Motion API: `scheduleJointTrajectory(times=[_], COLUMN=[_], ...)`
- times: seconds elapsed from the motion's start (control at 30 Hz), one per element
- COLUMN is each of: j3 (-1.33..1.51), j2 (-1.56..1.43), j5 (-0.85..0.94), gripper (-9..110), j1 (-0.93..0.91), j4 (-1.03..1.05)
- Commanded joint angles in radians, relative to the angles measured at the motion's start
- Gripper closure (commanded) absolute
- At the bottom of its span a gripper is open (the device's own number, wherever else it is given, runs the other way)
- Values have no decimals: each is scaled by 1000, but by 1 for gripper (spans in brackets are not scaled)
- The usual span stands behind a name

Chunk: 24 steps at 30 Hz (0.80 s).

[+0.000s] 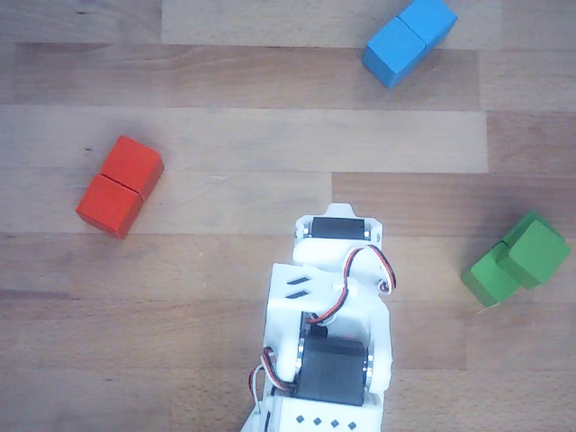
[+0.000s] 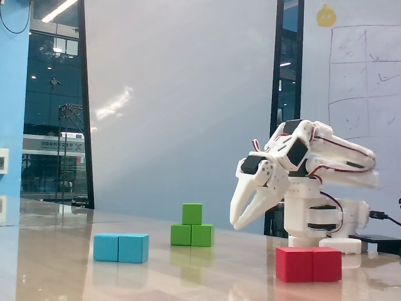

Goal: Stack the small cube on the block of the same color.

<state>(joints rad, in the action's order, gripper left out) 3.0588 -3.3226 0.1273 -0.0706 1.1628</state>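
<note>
Small green cube (image 2: 192, 214) already sits atop the green block (image 2: 192, 235), left of the arm in the fixed view. Fingers (image 2: 240, 224), shut and empty, hang well apart from it.

At frame centre the small cube (image 2: 192, 214) sits atop the green block (image 2: 192, 235); right of it the white fingers (image 2: 240, 224) hang empty, shut, above the table (image 2: 207, 269).

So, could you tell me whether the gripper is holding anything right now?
Nothing is held: the gripper hangs empty beside the arm's base, while the small green cube sits on the green block.
</note>
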Motion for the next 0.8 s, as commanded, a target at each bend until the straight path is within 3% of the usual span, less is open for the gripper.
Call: scheduleJointTrajectory(times=[0.0, 0.77], j3=[-3, -8], j2=[-115, -135], j5=[-54, -78], gripper=[102, 102], j1=[11, 51], j4=[77, 147])
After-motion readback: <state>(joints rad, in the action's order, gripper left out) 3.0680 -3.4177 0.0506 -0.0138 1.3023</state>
